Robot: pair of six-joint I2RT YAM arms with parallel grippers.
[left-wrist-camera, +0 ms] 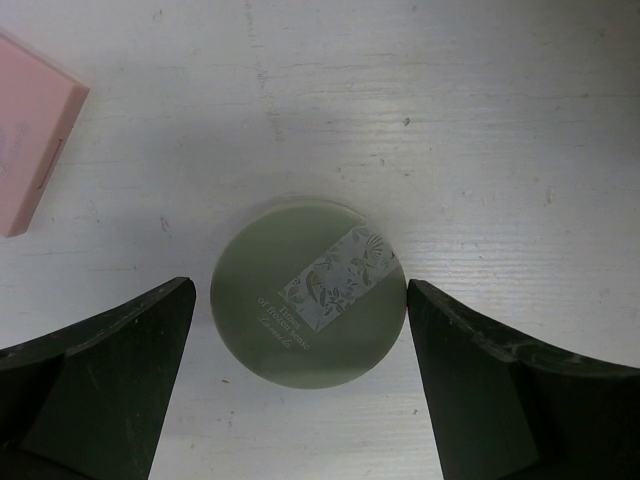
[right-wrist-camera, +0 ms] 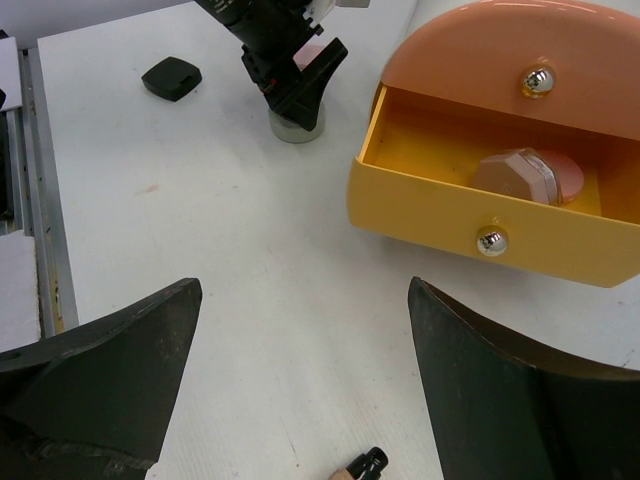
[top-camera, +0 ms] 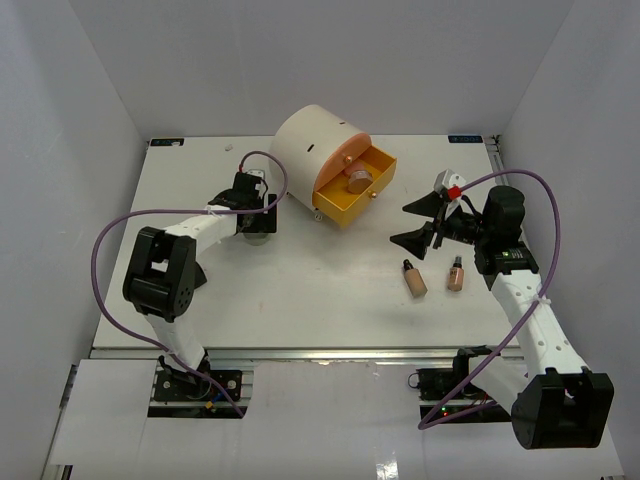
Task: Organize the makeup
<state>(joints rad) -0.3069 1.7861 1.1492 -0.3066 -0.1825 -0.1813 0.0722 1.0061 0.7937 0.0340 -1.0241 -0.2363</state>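
Nearest your left wrist lens, the left gripper (left-wrist-camera: 300,290) is spread wide, with one dark finger (left-wrist-camera: 110,380) at each lower corner of that view. Between them sits a round, grey-green compact (left-wrist-camera: 308,292) with a silvery leaf-patterned band across its lid. It rests flat on the white table (left-wrist-camera: 480,120). The fingers stand just beside its left and right edges, but you cannot tell from here whether either one touches it. A flat pink case (left-wrist-camera: 25,140) lies at the left edge of that view, apart from the compact.

From above, this gripper sits just left of the big cream cylindrical box (top-camera: 310,150). The box's yellow-orange drawer (top-camera: 355,190) is pulled open towards the arms. Inside it lies a pink-beige faceted compact (right-wrist-camera: 530,175), near the front of the drawer.

Your right gripper (top-camera: 425,222) is also spread wide and holds nothing. It hovers over bare table to the right of the drawer, pointing left. Just on the near side of it are two tan-filled bottles with black caps (top-camera: 413,279), close together, their caps towards the far side. One bottle cap (right-wrist-camera: 368,462) shows at the bottom of the right wrist view. A small black rounded piece (right-wrist-camera: 172,77) rests on the table on the near side of the left gripper, well apart from the bottles.
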